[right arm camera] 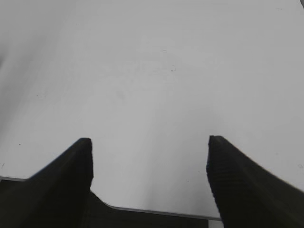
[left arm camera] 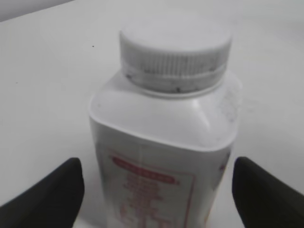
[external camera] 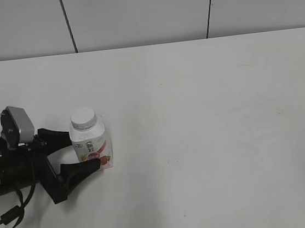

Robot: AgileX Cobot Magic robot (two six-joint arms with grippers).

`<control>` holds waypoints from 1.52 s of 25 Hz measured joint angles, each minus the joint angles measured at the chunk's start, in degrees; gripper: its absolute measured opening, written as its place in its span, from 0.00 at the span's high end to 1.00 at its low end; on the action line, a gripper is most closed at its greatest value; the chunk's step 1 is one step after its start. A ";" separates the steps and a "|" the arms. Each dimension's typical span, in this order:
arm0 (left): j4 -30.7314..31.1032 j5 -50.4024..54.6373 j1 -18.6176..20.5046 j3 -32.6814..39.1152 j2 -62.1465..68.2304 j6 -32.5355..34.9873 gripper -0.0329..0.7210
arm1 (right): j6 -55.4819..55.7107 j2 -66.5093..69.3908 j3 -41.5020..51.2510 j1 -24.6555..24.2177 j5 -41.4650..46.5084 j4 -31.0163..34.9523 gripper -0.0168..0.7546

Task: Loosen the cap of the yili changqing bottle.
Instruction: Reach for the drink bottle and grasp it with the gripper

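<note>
The yili changqing bottle stands upright on the white table at the left, white with a pink-red label. Its ribbed white cap sits on the neck. My left gripper reaches in from the left edge and is open, one black finger on each side of the bottle's lower body. In the left wrist view the bottle and cap fill the frame, and a narrow gap shows between each fingertip and the bottle wall. My right gripper is open over bare table, holding nothing; the exterior view does not show it.
The white table stretches right of the bottle to a grey panelled wall at the back. The table's near edge runs just under my right gripper in its wrist view.
</note>
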 joint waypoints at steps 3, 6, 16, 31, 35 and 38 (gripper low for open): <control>0.10 0.06 0.00 0.00 1.65 0.37 0.18 | 0.00 0.00 0.00 0.00 0.00 0.00 0.22; -0.01 0.06 0.00 -0.11 2.07 1.52 0.18 | 0.00 0.00 0.00 0.00 0.00 0.00 0.22; -0.59 0.07 0.00 -0.18 2.07 1.95 0.30 | 0.00 0.00 0.00 0.00 0.00 0.00 0.22; 1.03 0.92 0.00 -0.63 2.07 2.17 0.38 | 0.00 0.00 0.00 0.00 -0.05 0.00 0.22; 1.21 0.97 0.00 -0.64 2.07 2.23 0.41 | 0.00 0.00 0.00 0.00 -0.05 0.00 0.22; 1.33 0.97 0.00 -0.64 2.07 2.28 0.41 | 0.00 0.00 0.00 0.00 -0.05 0.00 0.22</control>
